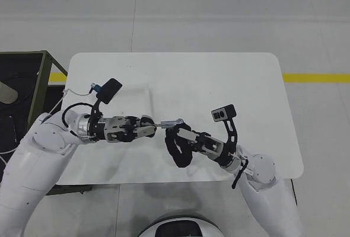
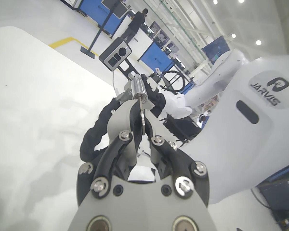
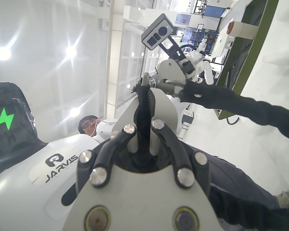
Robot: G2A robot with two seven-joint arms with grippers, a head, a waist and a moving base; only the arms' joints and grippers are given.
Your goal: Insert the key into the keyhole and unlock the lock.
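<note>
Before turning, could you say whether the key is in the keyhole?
In: the key runs into the lock face; depth unclear.

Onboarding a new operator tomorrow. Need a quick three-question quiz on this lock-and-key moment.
1. True or false: the key lies flat on the table.
2. Which gripper grips the key? A) left B) right C) neither
3. Fill in: the key's tip meets the keyhole end of the chrome ___, whose black cable runs through the right gripper.

Key:
1. False. It is held up off the table.
2. A. The left gripper is clamped on the key.
3. lock
</note>
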